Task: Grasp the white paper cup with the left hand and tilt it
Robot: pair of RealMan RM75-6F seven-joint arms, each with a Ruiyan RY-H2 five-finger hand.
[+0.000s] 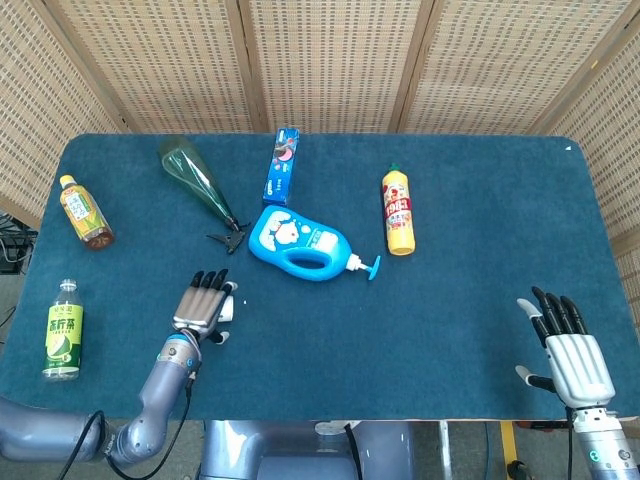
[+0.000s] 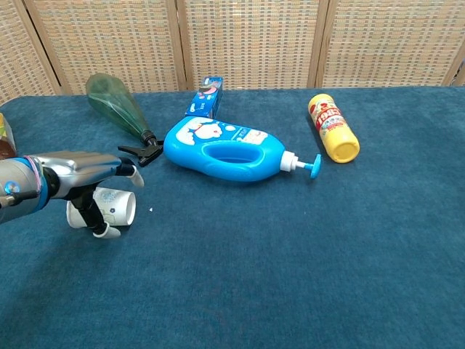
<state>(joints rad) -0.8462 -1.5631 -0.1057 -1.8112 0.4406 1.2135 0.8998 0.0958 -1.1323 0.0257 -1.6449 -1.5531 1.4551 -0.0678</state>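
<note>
The white paper cup (image 2: pixel 120 206) lies on its side on the blue cloth at the front left, mouth facing right. My left hand (image 1: pixel 203 308) covers it from above: the fingers (image 2: pixel 109 166) stretch out over the cup, and the thumb tip sits at its near side. In the head view the hand hides nearly all of the cup. The fingers look extended rather than wrapped tight, and the cup still rests on the cloth. My right hand (image 1: pixel 565 350) hovers above the front right edge with its fingers spread, holding nothing.
A blue detergent bottle (image 1: pixel 298 243) lies just behind and to the right of the cup. A green spray bottle (image 1: pixel 195 180) and an Oreo cookie box (image 1: pixel 282 166) lie further back. A yellow bottle (image 1: pixel 398 210) is at centre right. Two tea bottles (image 1: pixel 86 212) (image 1: pixel 63 330) lie at the left edge.
</note>
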